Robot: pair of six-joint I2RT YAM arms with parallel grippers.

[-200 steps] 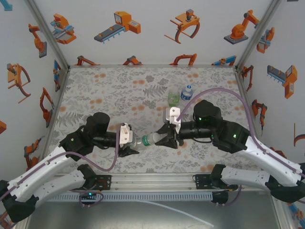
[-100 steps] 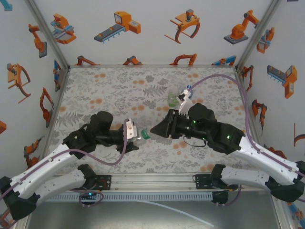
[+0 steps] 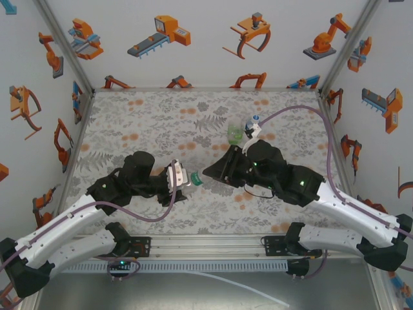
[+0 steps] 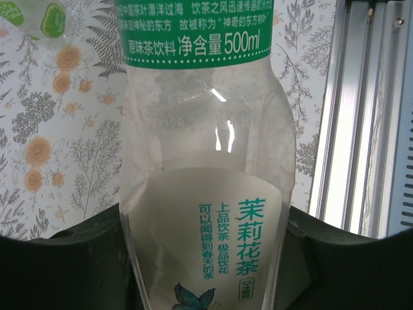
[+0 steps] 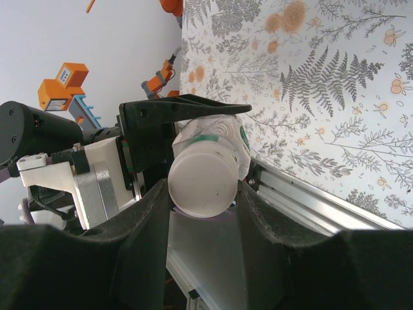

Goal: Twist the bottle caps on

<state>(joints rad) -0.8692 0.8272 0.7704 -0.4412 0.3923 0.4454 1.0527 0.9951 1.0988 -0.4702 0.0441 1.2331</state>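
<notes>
Right wrist view: right fingers (image 5: 145, 239) clamp the white cap (image 5: 201, 184) against the bottle (image 5: 218, 137), which left fingers (image 5: 187, 108) grip; tilted axes would likely cross-thread it.

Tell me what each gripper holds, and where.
Left gripper grips the green-labelled bottle around its body; right gripper pinches the white cap by its sides.

floral tablecloth (image 3: 161, 123) | robot-print walls (image 3: 206, 61) | aluminium rail (image 3: 206, 241) near edge
</notes>
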